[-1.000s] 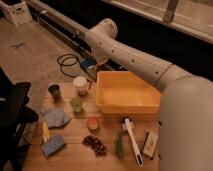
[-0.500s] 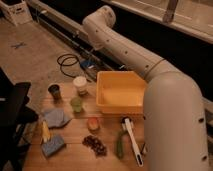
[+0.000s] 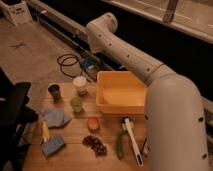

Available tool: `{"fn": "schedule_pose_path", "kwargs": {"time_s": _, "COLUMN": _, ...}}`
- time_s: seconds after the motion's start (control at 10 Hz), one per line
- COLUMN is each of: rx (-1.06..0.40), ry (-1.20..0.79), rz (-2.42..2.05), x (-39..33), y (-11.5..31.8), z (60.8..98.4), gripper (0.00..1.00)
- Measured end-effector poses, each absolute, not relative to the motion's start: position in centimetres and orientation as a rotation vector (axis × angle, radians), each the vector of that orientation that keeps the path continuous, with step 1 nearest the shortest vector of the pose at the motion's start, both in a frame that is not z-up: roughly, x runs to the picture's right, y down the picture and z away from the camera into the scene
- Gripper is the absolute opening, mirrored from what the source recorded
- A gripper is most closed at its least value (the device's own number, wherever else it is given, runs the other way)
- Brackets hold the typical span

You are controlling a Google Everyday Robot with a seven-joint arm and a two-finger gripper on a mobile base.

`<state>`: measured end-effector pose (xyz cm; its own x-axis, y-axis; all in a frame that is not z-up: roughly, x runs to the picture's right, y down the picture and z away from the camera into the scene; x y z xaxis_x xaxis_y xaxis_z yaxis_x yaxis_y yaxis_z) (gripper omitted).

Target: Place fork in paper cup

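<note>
Fork placement is not done as far as can be seen: no slim silver piece shows on the bench (image 3: pixel 75 162) or standing out of the paper cup (image 3: pixel 80 84), so where it is cannot be told. It may be in the tool (image 3: pixel 88 66), which hangs dark just beyond the cup's far side, over the floor cables (image 3: pixel 67 64). The tool is clenched, but what it grips, if anything, is hidden.

Over the last second the arm (image 3: pixel 125 52) has swung. Its elbow has risen and the big near link now fills the right of the view, covering the bench end beside the brush (image 3: pixel 131 140). The tool end has shifted sideways and a little up. The cup, the brown cup (image 3: pixel 54 90), the green cup (image 3: pixel 76 104) and the bin (image 3: pixel 122 92) have kept their places.

This reads as lining up above the cup. The drop itself looks yet to come.
</note>
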<state>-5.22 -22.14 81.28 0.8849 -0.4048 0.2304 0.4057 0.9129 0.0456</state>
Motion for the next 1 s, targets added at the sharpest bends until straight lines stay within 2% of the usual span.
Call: {"fn": "schedule_pose_path", "kwargs": {"time_s": 1.0, "rx": -0.071, "ry": -0.288, "rz": -0.386, "x": -5.5, "y": -18.0, "z": 85.7, "gripper": 0.0}}
